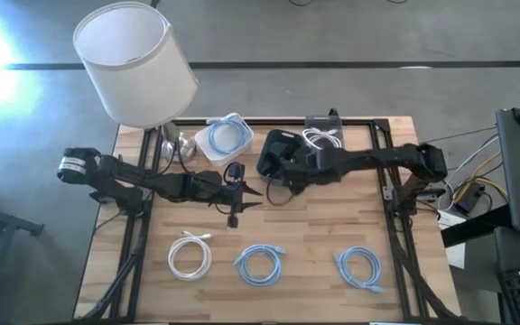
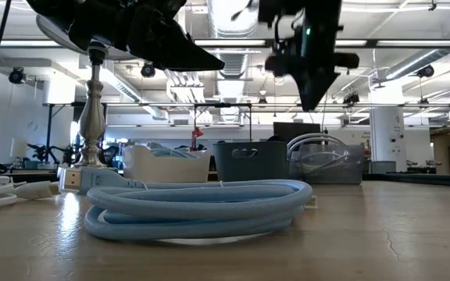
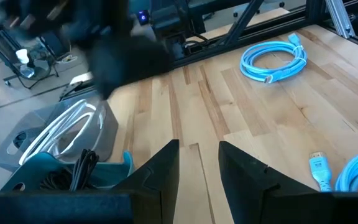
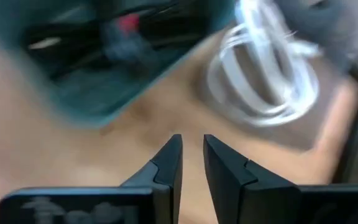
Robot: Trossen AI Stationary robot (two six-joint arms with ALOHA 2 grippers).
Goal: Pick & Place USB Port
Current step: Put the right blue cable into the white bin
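High view is showing both arms reaching toward the table's middle. Left gripper (image 1: 235, 200) is hanging over bare wood just in front of the white bin (image 1: 225, 137); in its wrist view the fingers (image 3: 160, 168) are standing a little apart with a narrow gap, nothing between them, nothing touching. Right gripper (image 1: 310, 170) is hovering at the front edge of the dark teal bin (image 1: 279, 150); in the right wrist view its fingers (image 4: 166, 163) are sitting close together with only a slim gap, gripping nothing, wood showing through.

Task cables are lying in a row along the table's near side: white coiled cable (image 1: 190, 253), then a blue coiled cable (image 1: 260, 264), then a second blue coiled cable (image 1: 361, 269), all well apart from both grippers. Clear bin (image 1: 325, 134) beside the teal one is holding a white cable. White bin is holding a blue coil. Lamp (image 1: 135, 61) is standing at the far left corner. Low view is putting a blue coil closest to the lens, both arms hanging above.
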